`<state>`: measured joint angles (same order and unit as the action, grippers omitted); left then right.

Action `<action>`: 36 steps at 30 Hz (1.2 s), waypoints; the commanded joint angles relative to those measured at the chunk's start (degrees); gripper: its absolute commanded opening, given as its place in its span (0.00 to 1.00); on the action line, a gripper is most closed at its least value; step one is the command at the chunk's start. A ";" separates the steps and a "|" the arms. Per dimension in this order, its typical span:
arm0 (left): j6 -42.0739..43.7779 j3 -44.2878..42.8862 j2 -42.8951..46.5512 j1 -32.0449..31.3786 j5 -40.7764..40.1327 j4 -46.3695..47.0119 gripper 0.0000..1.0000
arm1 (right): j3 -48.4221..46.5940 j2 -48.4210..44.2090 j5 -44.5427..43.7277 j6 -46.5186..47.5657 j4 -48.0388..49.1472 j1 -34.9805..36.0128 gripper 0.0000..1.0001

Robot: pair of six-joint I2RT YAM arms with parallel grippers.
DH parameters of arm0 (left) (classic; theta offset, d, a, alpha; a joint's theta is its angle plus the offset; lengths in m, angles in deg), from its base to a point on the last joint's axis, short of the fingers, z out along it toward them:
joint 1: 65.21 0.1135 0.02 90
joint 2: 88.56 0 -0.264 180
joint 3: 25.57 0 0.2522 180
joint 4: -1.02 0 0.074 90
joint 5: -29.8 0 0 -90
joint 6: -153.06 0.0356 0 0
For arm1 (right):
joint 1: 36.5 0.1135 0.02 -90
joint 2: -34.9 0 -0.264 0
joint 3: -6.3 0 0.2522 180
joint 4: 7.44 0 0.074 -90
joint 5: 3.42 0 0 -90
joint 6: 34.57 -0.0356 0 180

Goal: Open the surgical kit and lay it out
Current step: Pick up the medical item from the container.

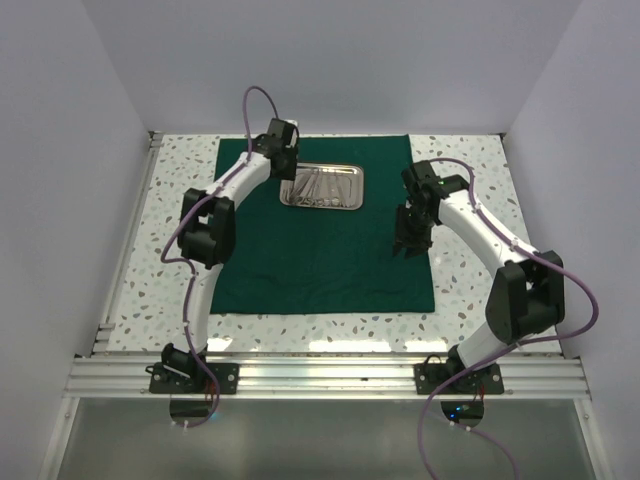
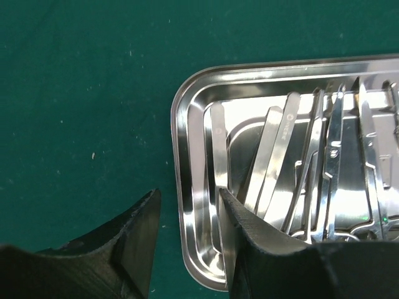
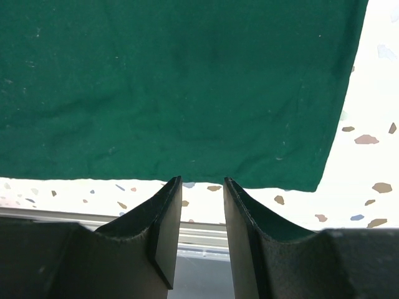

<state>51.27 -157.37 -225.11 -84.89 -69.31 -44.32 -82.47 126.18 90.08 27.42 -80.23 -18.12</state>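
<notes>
Left gripper [image 2: 188, 198] gapes astride tray [image 2: 249, 71] rim; right gripper [image 3: 201, 184] parted above cloth [image 3: 156, 81] edge.

A plain dark green cloth [image 1: 320, 250] covers the middle of a white counter [image 1: 470, 300] flecked with grey, brown and blue chips. Toward the far edge, a mirror-bright silver tray [image 2: 187, 187] holds equally silver instruments [image 2: 274, 149]. The left arm [image 1: 240, 178] and right arm [image 1: 485, 228] are white with black joints and trail purple cables [image 1: 246, 104]. The left gripper [image 2: 187, 196] and right gripper [image 3: 202, 182] are matte black. A silver-grey rail [image 1: 330, 375] lines the near edge.
</notes>
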 commanded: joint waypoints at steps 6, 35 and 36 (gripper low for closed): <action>-0.60 -2.99 -0.81 -0.09 1.81 3.18 0.46 | -2.08 1.44 -1.22 -0.64 0.40 0.17 0.37; -2.62 -5.19 -6.00 -3.61 -4.26 -0.77 0.34 | -0.85 -0.23 -2.28 1.38 0.05 0.17 0.36; -2.80 -5.18 -6.18 -3.43 -3.56 -1.21 0.31 | -0.85 -0.32 -2.19 1.38 -0.04 0.17 0.36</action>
<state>49.96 -160.74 -230.18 -88.54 -71.95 -43.77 -83.30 128.24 88.93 28.17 -80.16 -18.12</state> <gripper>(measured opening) 0.333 0.364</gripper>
